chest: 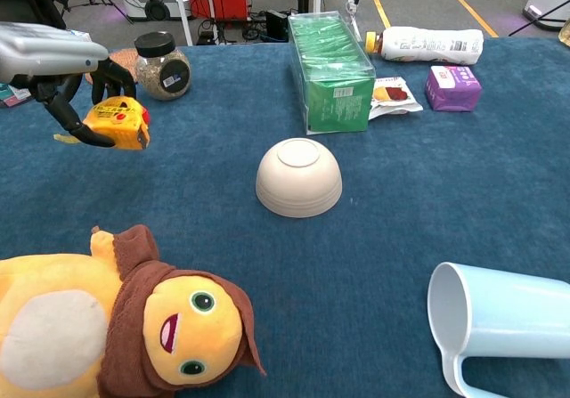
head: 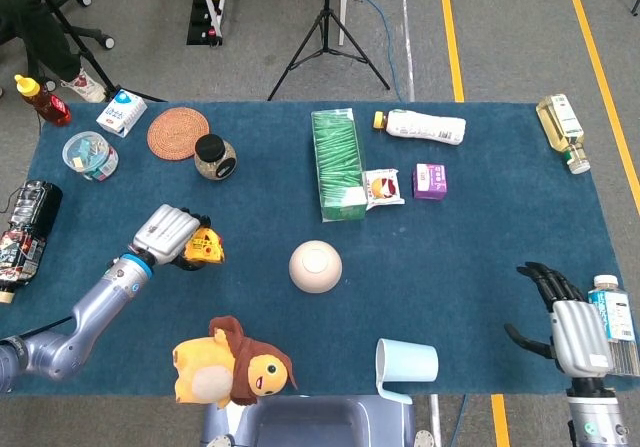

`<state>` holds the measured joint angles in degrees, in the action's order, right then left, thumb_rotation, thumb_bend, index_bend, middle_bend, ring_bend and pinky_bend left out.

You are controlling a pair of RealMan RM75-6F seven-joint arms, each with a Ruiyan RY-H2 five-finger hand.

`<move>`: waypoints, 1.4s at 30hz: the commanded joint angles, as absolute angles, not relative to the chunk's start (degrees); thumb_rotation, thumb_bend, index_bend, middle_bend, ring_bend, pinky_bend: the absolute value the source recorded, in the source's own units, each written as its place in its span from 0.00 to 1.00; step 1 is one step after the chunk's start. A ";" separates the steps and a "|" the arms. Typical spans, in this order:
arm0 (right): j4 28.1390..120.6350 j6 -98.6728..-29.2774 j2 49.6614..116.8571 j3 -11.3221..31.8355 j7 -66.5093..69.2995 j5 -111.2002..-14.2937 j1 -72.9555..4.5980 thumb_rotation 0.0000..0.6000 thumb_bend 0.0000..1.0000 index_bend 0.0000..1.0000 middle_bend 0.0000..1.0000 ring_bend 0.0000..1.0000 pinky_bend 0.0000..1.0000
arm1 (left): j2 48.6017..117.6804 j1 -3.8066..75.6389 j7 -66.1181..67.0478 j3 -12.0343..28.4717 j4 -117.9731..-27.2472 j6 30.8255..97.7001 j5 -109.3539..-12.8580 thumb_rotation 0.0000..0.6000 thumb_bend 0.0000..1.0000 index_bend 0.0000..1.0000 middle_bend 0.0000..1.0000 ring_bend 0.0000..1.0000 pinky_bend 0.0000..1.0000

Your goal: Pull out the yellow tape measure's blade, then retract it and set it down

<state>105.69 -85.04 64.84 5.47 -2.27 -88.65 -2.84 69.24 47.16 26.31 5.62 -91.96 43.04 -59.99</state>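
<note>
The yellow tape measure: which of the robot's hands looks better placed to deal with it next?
The left hand. Its fingers are already around the tape measure. The right hand is far across the table, near a water bottle, fingers apart and holding nothing.

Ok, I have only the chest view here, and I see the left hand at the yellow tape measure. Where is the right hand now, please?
Observer: The right hand is raised at the right end of the blue-covered table, fingers spread, holding nothing.
Operator: Is something close to it?
Observer: Yes, a clear plastic bottle with a blue label lies just beside it, on the outer side.
Operator: And what is further out from the left hand?
Observer: Outward from the left hand, which grips the yellow tape measure, a dark bottle lies at the table's left end.
</note>
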 commanded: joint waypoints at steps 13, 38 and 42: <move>112.34 -77.44 71.23 7.55 -5.75 -89.51 -11.20 1.00 0.23 0.18 0.20 0.21 0.30 | 63.96 57.66 34.05 7.37 -100.95 39.77 -49.07 0.73 0.27 0.59 0.43 0.36 0.49; 109.26 -73.89 90.51 13.83 -11.86 -74.43 -19.25 1.00 0.24 0.00 0.09 0.14 0.24 | 69.83 71.13 38.21 6.36 -101.45 42.94 -36.84 0.75 0.27 0.59 0.44 0.36 0.49; 107.51 -74.09 95.04 16.55 -11.40 -70.67 -21.11 1.00 0.24 0.00 0.07 0.13 0.23 | 71.65 73.45 38.42 7.19 -101.16 44.17 -33.02 0.74 0.27 0.59 0.45 0.36 0.49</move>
